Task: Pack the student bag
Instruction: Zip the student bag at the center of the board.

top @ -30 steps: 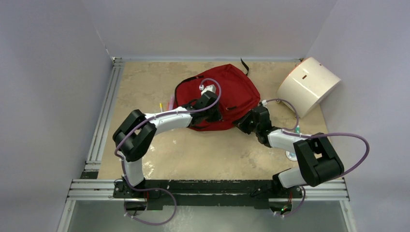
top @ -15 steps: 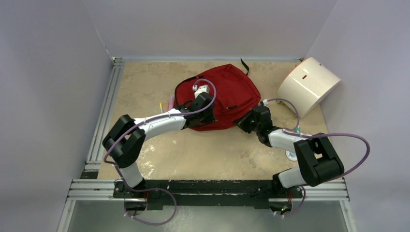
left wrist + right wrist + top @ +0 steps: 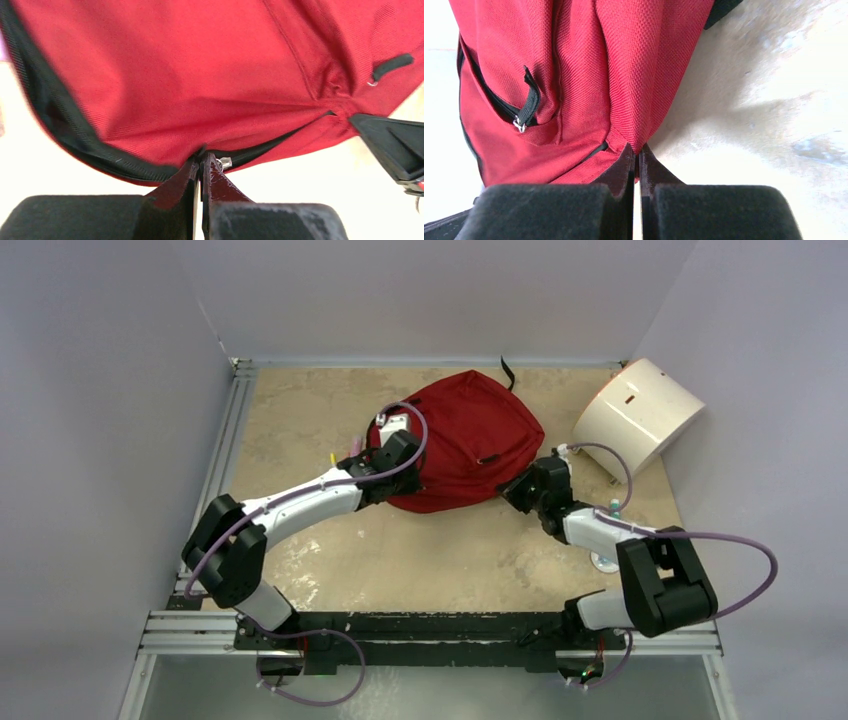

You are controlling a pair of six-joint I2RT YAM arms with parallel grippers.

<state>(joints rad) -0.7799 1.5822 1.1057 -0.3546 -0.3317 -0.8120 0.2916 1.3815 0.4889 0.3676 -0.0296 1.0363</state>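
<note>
The student bag (image 3: 470, 445) is a dark-red backpack lying flat at the middle back of the table. My left gripper (image 3: 400, 478) is at its near-left edge. In the left wrist view this gripper (image 3: 202, 162) is shut on the black zipper pull, with the silver slider (image 3: 225, 162) just right of its tips on the black zipper track (image 3: 75, 140). My right gripper (image 3: 513, 490) is at the bag's near-right corner. In the right wrist view it (image 3: 638, 150) is shut on a raised fold of the red fabric (image 3: 624, 75). A small pocket's zipper tab (image 3: 526, 107) hangs to the left.
A white rounded box (image 3: 640, 415) lies at the back right by the wall. Thin yellow and pink items (image 3: 345, 455) lie on the table by the bag's left side. A small pale object (image 3: 603, 561) sits beside the right arm. Metal rails (image 3: 215, 480) edge the table's left side.
My left gripper slid leftward along the bag's edge, still shut on the zipper pull. My right gripper shut on the fabric and drew the bag's corner slightly right.
</note>
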